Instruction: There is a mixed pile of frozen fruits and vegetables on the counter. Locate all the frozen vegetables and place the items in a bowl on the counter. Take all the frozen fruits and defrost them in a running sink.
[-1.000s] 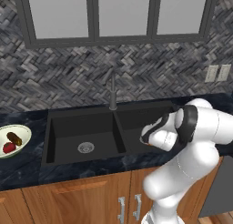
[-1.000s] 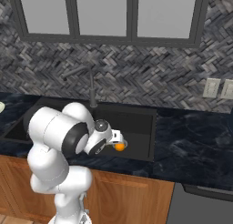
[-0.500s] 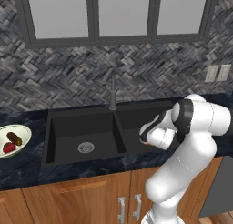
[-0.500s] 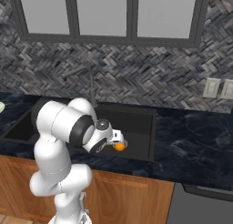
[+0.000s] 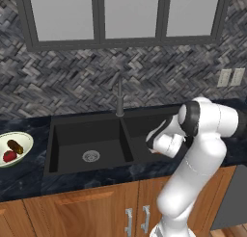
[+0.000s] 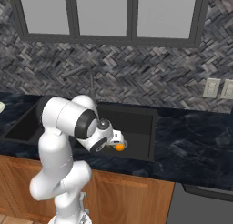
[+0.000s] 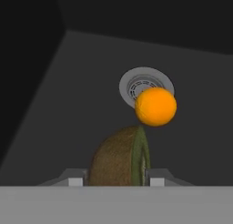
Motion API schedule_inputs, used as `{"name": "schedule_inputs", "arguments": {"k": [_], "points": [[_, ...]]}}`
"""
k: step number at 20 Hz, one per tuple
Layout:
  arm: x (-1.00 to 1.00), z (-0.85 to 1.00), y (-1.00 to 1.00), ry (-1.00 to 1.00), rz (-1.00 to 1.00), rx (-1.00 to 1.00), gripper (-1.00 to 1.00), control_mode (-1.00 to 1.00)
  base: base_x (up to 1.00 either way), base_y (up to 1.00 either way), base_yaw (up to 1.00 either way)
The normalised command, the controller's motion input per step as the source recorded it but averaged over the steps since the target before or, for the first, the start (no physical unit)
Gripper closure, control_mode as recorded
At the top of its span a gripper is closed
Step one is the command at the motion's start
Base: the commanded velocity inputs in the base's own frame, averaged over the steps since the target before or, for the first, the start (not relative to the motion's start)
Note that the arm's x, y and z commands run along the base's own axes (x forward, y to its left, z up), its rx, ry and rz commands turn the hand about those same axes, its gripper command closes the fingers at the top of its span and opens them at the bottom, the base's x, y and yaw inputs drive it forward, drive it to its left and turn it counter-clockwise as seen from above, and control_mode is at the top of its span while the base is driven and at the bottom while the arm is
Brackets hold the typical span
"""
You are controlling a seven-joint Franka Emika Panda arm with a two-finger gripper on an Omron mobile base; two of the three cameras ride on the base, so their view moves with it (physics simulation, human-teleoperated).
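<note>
My gripper [image 7: 117, 180] is low in the right basin of the black sink [image 5: 87, 120], shut on a yellowish-olive lump [image 7: 119, 157] with a brown skin and a green cut face. Just ahead of it a bright orange ball [image 7: 155, 106] lies on the basin floor by the round metal drain [image 7: 136, 79]. The right base view has the gripper [image 6: 116, 141] beside the ball [image 6: 119, 146]. In the left base view the gripper [image 5: 153, 147] hangs inside the basin. Far left on the counter [image 5: 24, 176], the pale bowl [image 5: 26, 139] holds a red round item [image 5: 8, 156] and a dark brown oblong one [image 5: 15, 146].
A tall dark faucet [image 5: 119, 94] rises behind the divider between the two basins, and the left basin has its own drain [image 5: 90, 156]. Wall outlets [image 5: 230, 77] sit at the right above more dark counter [image 6: 195, 141]. Glass-front cabinets hang overhead.
The arm's upper links have swung slightly and the hand has stayed at nearly the same height in the right basin. The lump stays between the fingers and the orange ball has not moved.
</note>
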Motion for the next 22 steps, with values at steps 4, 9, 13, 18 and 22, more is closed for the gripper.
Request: {"name": "schedule_inputs", "arguments": {"k": [4, 9, 13, 18, 22], "points": [[0.0, -0.15, 0.0, -0.02, 0.0, 0.0, -1.0, -1.0, 0.0, 0.0, 0.0], [0.0, -0.03, 0.0, -0.08, 0.0, 0.0, -1.0, -1.0, 0.0, 0.0, 0.0], [0.0, 0.42, -0.07, -0.08, 0.0, 0.0, -1.0, -1.0, 0.0, 0.0, 0.0], [-0.08, 0.85, -0.06, 0.0, 0.0, -0.05, -1.0, -1.0, 0.0, 0.0, 0.0], [-0.04, 1.0, -0.01, -0.07, 0.0, -0.15, -1.0, -1.0, 0.0, 0.0, 0.0]]}}
